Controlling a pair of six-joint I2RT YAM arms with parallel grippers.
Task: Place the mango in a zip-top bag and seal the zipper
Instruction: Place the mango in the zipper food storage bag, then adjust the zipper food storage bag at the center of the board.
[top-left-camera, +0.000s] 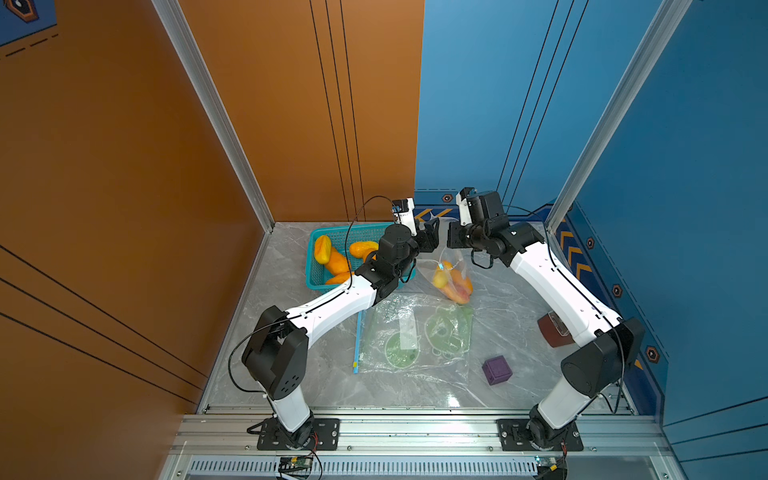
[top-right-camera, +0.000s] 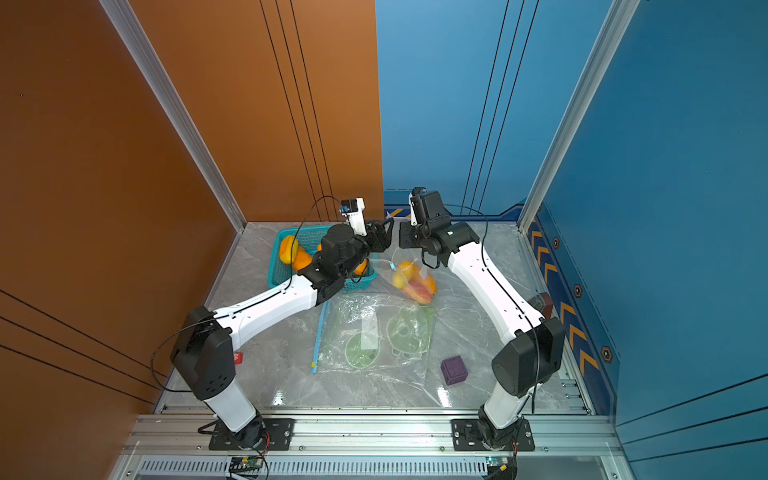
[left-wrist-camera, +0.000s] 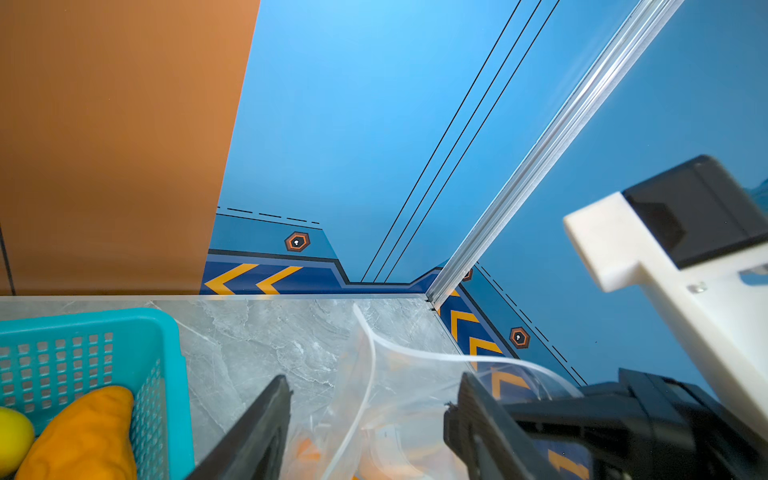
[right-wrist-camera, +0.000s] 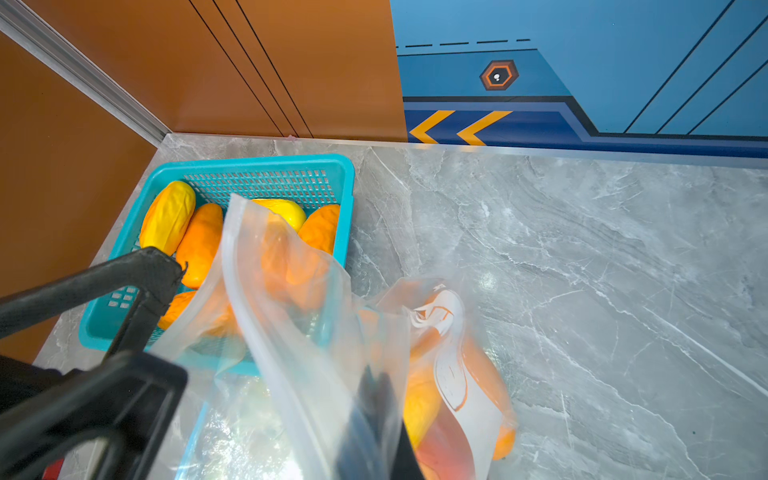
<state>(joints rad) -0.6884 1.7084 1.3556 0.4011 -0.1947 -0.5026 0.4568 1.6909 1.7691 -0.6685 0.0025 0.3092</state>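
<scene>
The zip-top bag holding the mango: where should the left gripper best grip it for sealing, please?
I'd take the zipper rim at the end away from the right gripper, which pinches the bag upright. That white strip runs between the jaws of the open left gripper, so come from the basket side and close across it.

Tabletop (top-left-camera: 332, 386): grey marble-patterned slab, glossy, with light glare near its front edge.
Far left corner: teal slotted basket (top-left-camera: 311, 266) standing flat, holding orange and yellow mangoes (top-left-camera: 330, 257).
Just beside the basket, toward the middle: filled zip-top bag (top-left-camera: 451, 278); its lower end, with a mango inside, rests on the tabletop and its upper part is lifted clear.
Middle: flat clear bag (top-left-camera: 415, 332) with green prints, touching the filled one, blue zipper strip (top-left-camera: 358, 340) along its left edge.
Front right: purple cube (top-left-camera: 496, 370), near the flat bag but apart from it.
Right edge: dark red-brown object (top-left-camera: 550, 330), partly hidden.
Left edge: small red object (top-right-camera: 237, 358), mostly hidden.
</scene>
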